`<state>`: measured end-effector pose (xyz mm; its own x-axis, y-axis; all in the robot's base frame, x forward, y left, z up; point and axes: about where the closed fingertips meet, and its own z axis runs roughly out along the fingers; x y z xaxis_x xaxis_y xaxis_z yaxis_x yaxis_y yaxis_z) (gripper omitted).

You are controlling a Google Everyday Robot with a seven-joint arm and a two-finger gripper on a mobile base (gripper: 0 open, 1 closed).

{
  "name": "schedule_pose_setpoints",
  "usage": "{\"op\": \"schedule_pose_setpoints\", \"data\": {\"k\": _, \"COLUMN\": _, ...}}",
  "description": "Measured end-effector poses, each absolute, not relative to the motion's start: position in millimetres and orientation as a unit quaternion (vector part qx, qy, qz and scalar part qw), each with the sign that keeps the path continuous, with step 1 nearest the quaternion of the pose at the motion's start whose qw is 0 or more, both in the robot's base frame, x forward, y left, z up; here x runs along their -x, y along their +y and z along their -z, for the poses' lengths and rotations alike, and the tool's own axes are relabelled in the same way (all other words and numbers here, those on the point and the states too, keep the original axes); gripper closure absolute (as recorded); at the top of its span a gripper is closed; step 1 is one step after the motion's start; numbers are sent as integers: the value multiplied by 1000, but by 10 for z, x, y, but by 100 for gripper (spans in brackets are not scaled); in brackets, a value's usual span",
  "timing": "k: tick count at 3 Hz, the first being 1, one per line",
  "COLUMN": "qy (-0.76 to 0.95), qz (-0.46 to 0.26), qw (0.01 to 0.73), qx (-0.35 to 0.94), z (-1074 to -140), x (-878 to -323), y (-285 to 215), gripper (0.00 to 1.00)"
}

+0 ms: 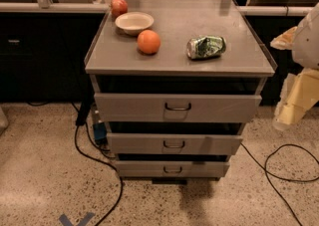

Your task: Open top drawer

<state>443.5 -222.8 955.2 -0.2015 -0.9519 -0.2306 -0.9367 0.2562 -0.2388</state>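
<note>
Beneath the tabletop (174, 26), the top drawer (129, 108) shows its rigid metal front, likely heavy and smooth-sliding; the small wire handle (178, 106) at centre looks the place to hook. Off to the right, the tool (291, 108) hangs well apart, its jaws fully open.

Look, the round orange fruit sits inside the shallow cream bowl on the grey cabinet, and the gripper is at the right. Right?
Not quite. The camera view shows the round orange fruit on the grey cabinet top, beside the shallow cream bowl, not inside it. The gripper is indeed at the right.
</note>
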Motion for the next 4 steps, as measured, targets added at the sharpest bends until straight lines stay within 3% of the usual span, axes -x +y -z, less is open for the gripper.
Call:
{"op": "schedule_pose_setpoints", "data": {"k": 3, "qy": 748, "qz": 2, "qw": 166, "qx": 642, "z": -8284, "x": -5003, "y": -2056, "gripper": 0}}
{"op": "schedule_pose_setpoints", "data": {"k": 4, "qy": 748, "qz": 1, "qw": 166, "qx": 643, "z": -8279, "x": -5004, "y": -2054, "gripper": 0}}
